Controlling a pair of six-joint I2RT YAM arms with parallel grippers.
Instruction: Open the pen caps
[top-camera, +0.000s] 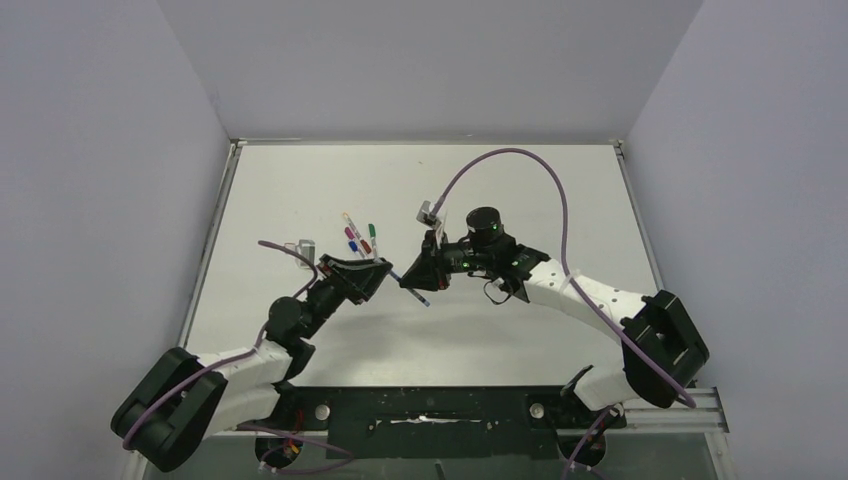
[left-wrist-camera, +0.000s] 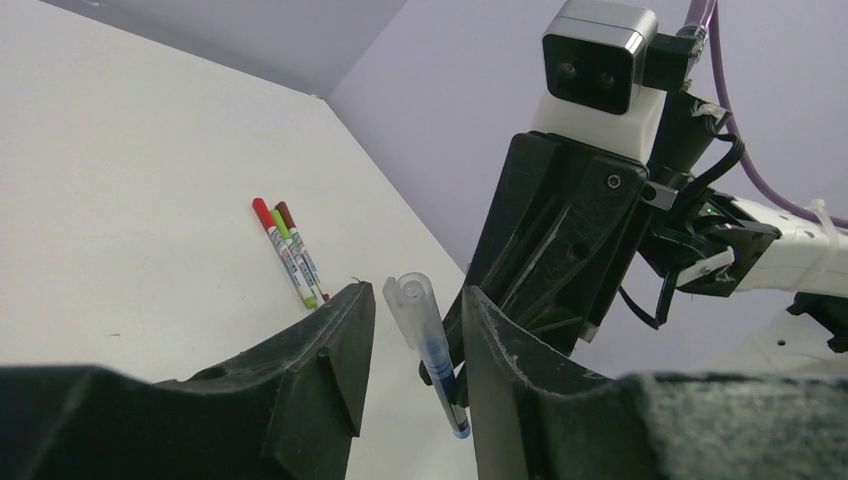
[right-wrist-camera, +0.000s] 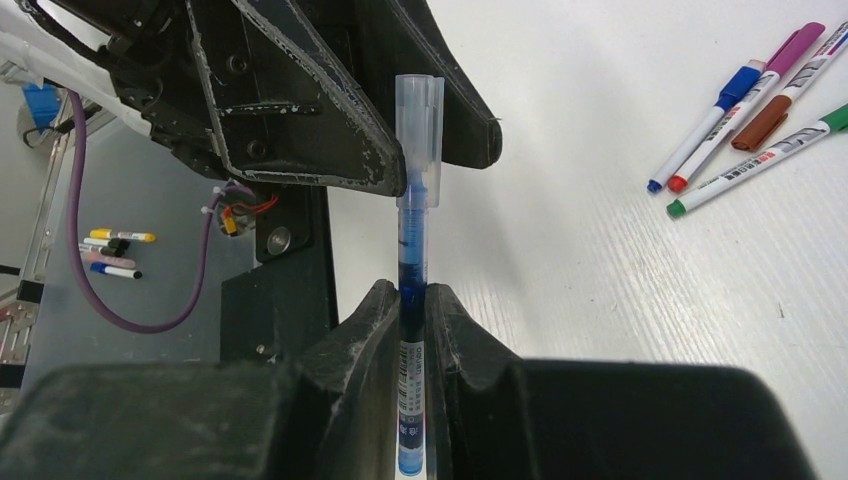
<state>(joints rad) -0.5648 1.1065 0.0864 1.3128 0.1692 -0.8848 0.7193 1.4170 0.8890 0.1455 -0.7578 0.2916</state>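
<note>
Your right end effector (right-wrist-camera: 412, 298) is pressed together on the blue pen (right-wrist-camera: 411, 250). It pinches the pen near its middle, so the pen sticks out from between the fingers with its clear cap (right-wrist-camera: 418, 120) at the far end. The cap is on the pen.

Your left end effector (left-wrist-camera: 417, 295) is spread part-way, and that cap sits between its two fingers (left-wrist-camera: 335, 345). In the left wrist view you can see a gap on either side of the cap, wider on the right, so nothing is pinching it. In the right wrist view the edge of one black finger lies just beside the cap, and you cannot tell whether it touches.

From the top view, the two end effectors meet tip to tip over the middle of the table (top-camera: 520, 200), with the pen slanting between them. The other pens (top-camera: 358, 237) lie in two groups on the table, one beyond the left end effector and one behind the right arm, apart from both end effectors. Their coloured caps are on: red, green, maroon, blue and purple.
</note>
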